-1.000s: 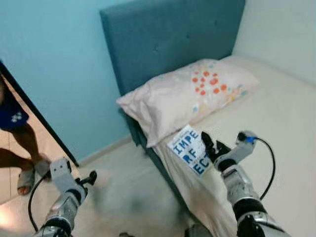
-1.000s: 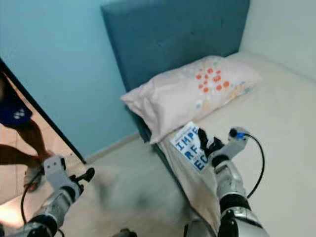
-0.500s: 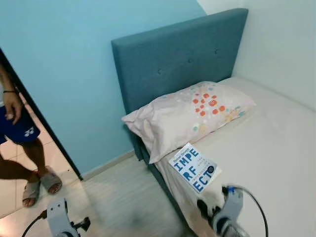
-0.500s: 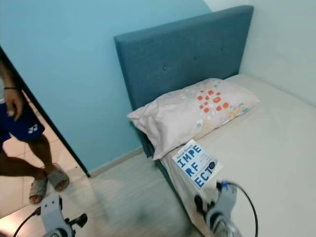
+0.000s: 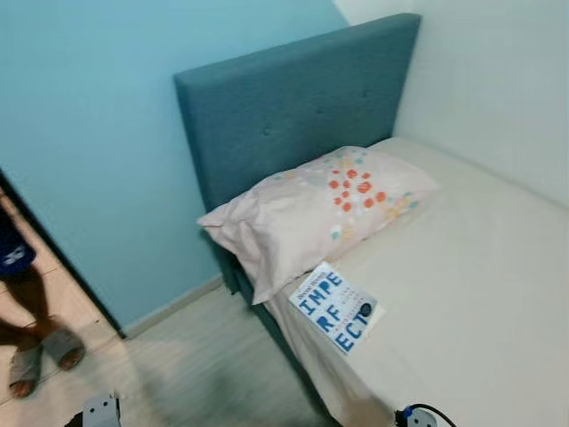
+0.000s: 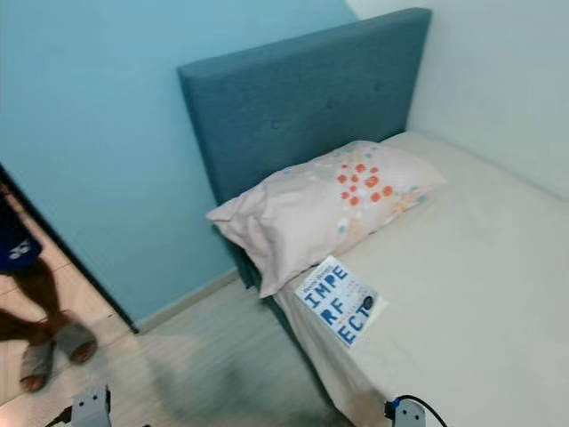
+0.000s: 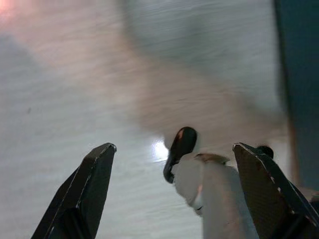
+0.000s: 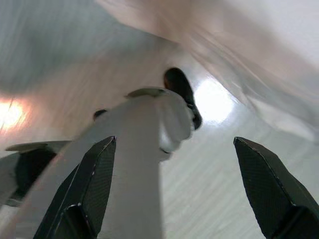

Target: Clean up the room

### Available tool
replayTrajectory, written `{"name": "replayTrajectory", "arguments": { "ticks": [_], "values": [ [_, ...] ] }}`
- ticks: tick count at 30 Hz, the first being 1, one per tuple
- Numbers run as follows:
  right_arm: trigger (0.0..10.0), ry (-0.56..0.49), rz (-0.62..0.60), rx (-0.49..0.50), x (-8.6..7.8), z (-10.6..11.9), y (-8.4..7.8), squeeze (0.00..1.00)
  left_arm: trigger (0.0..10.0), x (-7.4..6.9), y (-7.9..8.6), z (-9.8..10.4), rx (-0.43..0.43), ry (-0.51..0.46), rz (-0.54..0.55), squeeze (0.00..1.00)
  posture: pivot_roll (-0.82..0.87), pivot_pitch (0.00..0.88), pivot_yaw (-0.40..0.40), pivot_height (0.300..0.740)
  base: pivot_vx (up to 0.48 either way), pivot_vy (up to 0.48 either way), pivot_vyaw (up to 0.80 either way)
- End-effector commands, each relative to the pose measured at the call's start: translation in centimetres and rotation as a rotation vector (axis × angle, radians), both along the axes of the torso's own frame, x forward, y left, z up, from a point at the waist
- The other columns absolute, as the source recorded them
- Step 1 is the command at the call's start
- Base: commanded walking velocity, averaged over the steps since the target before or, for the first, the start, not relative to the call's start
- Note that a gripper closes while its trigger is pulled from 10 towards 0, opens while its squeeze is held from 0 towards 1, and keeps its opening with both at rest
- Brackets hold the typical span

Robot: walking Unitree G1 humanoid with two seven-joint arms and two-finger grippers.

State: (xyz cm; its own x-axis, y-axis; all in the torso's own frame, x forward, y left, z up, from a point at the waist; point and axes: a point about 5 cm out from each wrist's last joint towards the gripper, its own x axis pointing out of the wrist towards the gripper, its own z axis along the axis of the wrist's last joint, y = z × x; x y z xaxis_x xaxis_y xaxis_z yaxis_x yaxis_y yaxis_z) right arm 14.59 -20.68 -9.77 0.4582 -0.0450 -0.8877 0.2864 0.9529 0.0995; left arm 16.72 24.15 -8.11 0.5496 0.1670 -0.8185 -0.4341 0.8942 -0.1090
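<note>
Lying flat on the bed (image 5: 462, 294) near its outer edge is a book (image 5: 336, 307) with a white cover and large blue letters — one corner just at the front edge of the pillow (image 5: 316, 209), the rest on bare cream sheet. The pillow is pale pink with an orange-red flower print and rests against a teal padded headboard (image 5: 293, 107). Light blue wall (image 5: 98, 133) behind the headboard, white wall on the bed's far side. Pale wood-look floor (image 5: 204, 365) beside the bed; at the doorway a person's legs in sandals (image 5: 40, 351) stand on tiled floor. Left gripper (image 7: 172, 164): both black fingers spread wide, nothing between them, hanging low over the floor with a robot foot (image 7: 199, 174) seen beyond. Right gripper (image 8: 174, 164): fingers likewise wide apart and empty — also pointed down past the robot's leg (image 8: 134, 149), picture blurred.
</note>
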Motion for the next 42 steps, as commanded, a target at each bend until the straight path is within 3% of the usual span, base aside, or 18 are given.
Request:
{"name": "replayTrajectory", "arguments": {
  "ticks": [1, 9, 25, 42],
  "values": [
    [10.0, 0.052, 0.004, 0.004, -1.4, -0.5, 0.1, 0.0, 10.0, -0.6, -0.2, -0.3, -0.006, 0.022, -0.007, 0.0, -0.08, 0.071, 0.038, 0.74, -0.48, 0.0, -0.73],
    [10.0, 0.066, 0.051, -0.069, -1.5, -0.4, -1.1, 0.0, 10.0, -1.1, -0.6, -0.6, -0.011, 0.022, -0.036, 0.0, -0.08, 0.048, 0.021, 0.74, -0.48, 0.0, -0.29],
    [10.0, 0.058, 0.096, -0.092, -0.8, -0.2, -0.8, 0.0, 10.0, -1.2, -0.8, -0.7, -0.004, 0.037, -0.055, 0.0, -0.08, 0.042, 0.013, 0.74, -0.48, 0.0, 0.0],
    [10.0, 0.068, 0.085, -0.081, -1.1, -0.3, -0.5, 0.0, 10.0, -0.9, -0.6, -0.5, 0.009, 0.043, -0.079, 0.0, -0.08, 0.05, 0.026, 0.74, -0.415, 0.0, 0.0]
  ]
}}
